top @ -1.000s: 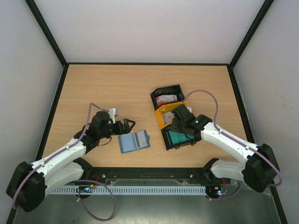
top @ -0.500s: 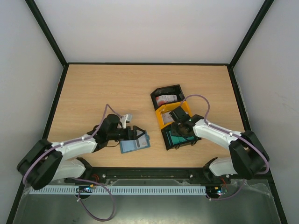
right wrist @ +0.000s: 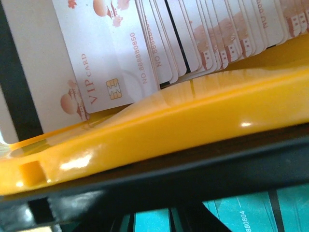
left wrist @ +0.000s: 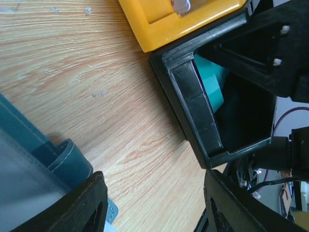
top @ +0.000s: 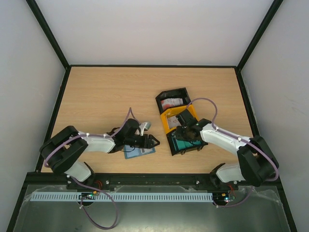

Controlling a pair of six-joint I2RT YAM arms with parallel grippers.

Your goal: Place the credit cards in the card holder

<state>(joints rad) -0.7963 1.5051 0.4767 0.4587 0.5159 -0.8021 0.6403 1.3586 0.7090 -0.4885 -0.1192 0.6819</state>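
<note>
From above, the left arm lies low along the near edge of the worktop (top: 106, 92). The left gripper (top: 150, 141) sits at the holder (top: 139, 153), which lies opened flat, pale side up, near the front edge and left of the tray (top: 179, 121). The tray runs slantwise: black bin (top: 164, 95) farthest, yellow bin (top: 168, 123) in the middle, green bin (top: 186, 145) nearest. Cards (top: 171, 102), white with red, show in the black bin. The right gripper (top: 186, 129) is down over the tray at the border of the yellow and green bins; from here I cannot tell how far it is spread.

In the left wrist view, the left gripper (left wrist: 154, 208) is spread wide, with bare wood between its fingers (left wrist: 91, 203) and nothing held. The holder's (left wrist: 34, 159) teal edge and grey inside fill the lower left, touching the left finger. The yellow bin (left wrist: 178, 21) and the green bin (left wrist: 215, 106) lie ahead, and the right gripper (left wrist: 260, 43) is over the latter.

In the right wrist view, a fanned row of cards (right wrist: 111, 63) marked "VIP CARD" stands just behind a yellow bin wall (right wrist: 169, 128). Teal (right wrist: 241, 215) shows below. The gripper's own spread cannot be made out.
</note>
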